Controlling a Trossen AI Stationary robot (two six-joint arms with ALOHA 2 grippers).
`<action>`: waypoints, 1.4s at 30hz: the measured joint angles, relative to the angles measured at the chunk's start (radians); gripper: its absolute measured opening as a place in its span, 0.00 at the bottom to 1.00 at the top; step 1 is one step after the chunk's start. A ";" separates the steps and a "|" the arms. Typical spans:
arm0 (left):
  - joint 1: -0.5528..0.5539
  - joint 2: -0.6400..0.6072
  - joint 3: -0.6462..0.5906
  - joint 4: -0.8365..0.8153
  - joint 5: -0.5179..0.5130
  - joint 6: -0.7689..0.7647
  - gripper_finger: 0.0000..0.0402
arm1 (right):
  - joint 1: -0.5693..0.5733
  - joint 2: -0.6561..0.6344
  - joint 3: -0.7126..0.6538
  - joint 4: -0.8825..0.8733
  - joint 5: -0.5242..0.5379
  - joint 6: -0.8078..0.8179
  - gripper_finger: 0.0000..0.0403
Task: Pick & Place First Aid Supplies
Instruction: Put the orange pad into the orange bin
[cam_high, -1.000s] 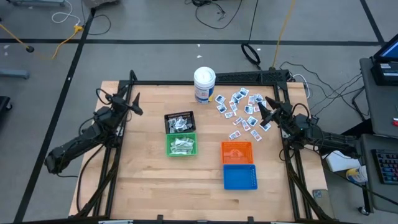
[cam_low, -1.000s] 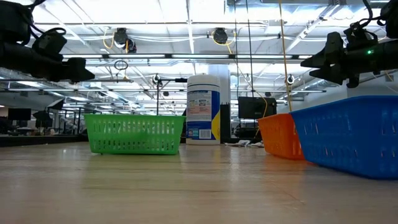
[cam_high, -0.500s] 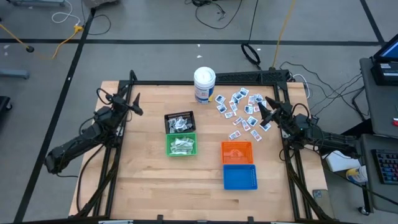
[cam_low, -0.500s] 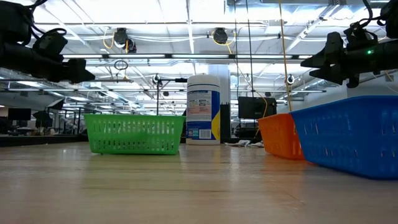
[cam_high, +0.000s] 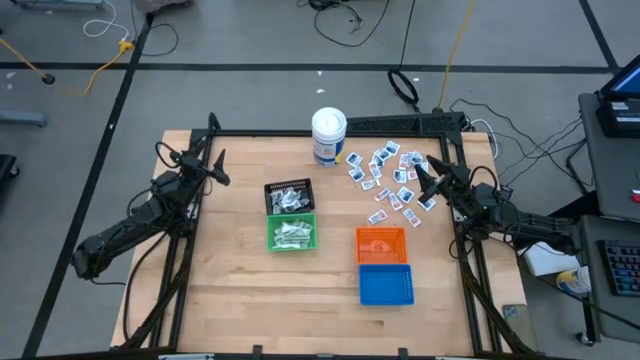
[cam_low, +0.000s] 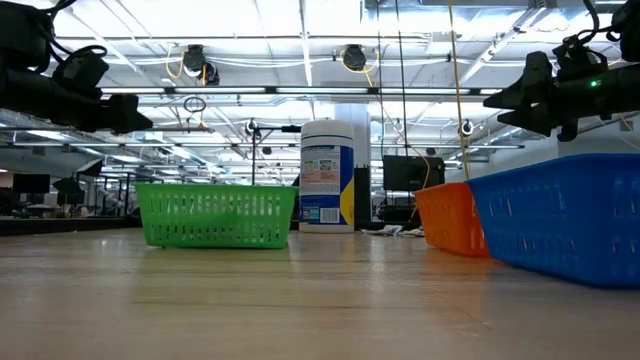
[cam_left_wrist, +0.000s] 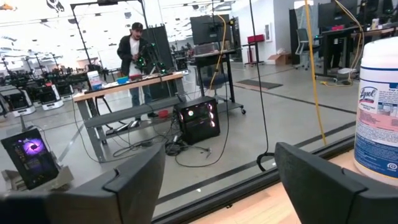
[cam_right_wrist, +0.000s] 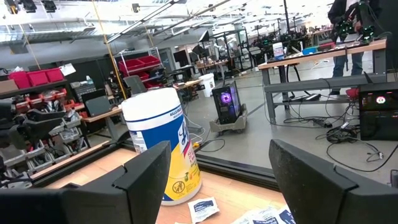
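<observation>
High view: the first aid supplies (cam_high: 388, 178) lie scattered on the table (cam_high: 230, 280) right of the white canister (cam_high: 328, 135), with more piled in the black basket (cam_high: 288, 196) and green basket (cam_high: 292, 233). The right gripper (cam_high: 424, 176) hovers at the scatter's edge, jaws wide apart and holding nothing. The left gripper (cam_high: 216, 165) waits near the table's left edge, jaws likewise spread and empty.
</observation>
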 joint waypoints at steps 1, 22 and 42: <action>0.000 0.000 0.000 0.000 0.000 0.000 0.75 | 0.000 0.000 0.000 0.001 0.003 -0.001 0.66; 0.000 0.000 0.000 0.000 0.002 0.000 0.79 | 0.001 0.085 0.059 -0.073 -0.028 -0.054 0.66; 0.000 0.000 0.000 0.000 0.002 0.000 0.78 | 0.000 0.717 0.710 -0.715 -0.334 0.194 0.66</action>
